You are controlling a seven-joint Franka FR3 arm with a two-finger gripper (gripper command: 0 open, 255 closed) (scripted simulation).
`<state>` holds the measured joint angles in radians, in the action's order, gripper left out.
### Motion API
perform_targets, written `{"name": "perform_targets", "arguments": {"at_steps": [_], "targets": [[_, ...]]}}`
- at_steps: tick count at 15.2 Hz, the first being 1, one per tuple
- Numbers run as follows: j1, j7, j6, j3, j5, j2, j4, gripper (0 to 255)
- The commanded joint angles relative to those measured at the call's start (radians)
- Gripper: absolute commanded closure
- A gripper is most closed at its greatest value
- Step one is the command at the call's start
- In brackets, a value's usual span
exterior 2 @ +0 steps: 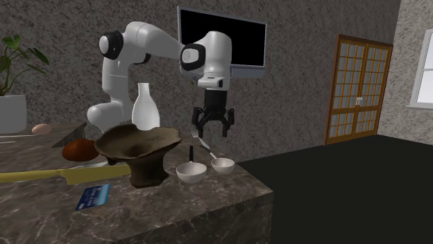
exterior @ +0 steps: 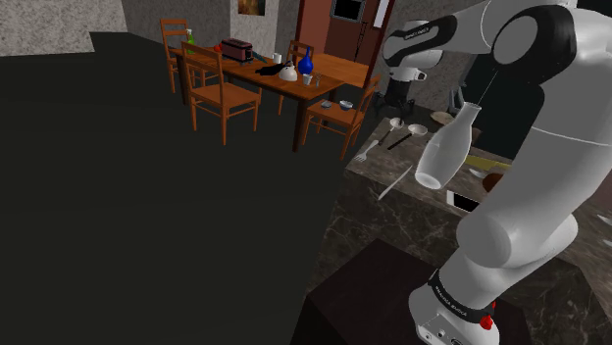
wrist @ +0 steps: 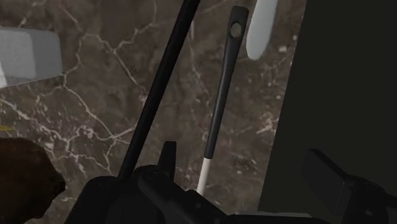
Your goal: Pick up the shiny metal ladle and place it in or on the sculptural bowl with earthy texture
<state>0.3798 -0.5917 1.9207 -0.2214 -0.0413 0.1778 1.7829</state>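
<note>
Dark marble veined with white makes up the desk (exterior 2: pixel 208 204) under me. My hand (exterior 2: pixel 212 133) hangs a little above it with its two fingers spread wide, gripping nothing.

Looking down past my fingers (wrist: pixel 331 177), I see one ladle (wrist: pixel 219 102) lying flat on the stone. Its slim handle renders dark grey, has a hole at the far end and turns white at the end nearest me. It runs between the lines of my fingers without touching either, close to the desk's edge. One longer black handle (wrist: pixel 159 83) lies just beside it at a slant, and one pale oval shape (wrist: pixel 261 28) lies near the holed end.

From across the desk I count two small white round bowls (exterior 2: pixel 191 172) below my hand, side by side. One brown, rough, wide-lipped sculptural bowl (exterior 2: pixel 137 149) stands next to them on a thick foot, apart from the ladle. One white bottle (exterior 2: pixel 144 107) stands upright behind it. One blue card (exterior 2: pixel 94 197) lies in front of it, one yellow strip (exterior 2: pixel 38 175) stretches alongside, and one brown round lump (exterior 2: pixel 78 150) sits at its far side.

Off the desk there is one wooden dining table (exterior: pixel 294 73) with at least three wooden chairs (exterior: pixel 224 98).
</note>
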Motion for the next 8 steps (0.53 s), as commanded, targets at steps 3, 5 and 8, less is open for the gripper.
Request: {"name": "perform_targets", "arguments": {"at_steps": [3, 5, 8], "targets": [[0.038, -0.044, 0.006, -0.033, 0.025, 0.077, -0.078, 0], [0.039, -0.044, 0.031, -0.033, 0.027, 0.083, -0.058, 0], [0.041, -0.042, 0.068, -0.033, 0.029, 0.093, -0.03, 0]]}}
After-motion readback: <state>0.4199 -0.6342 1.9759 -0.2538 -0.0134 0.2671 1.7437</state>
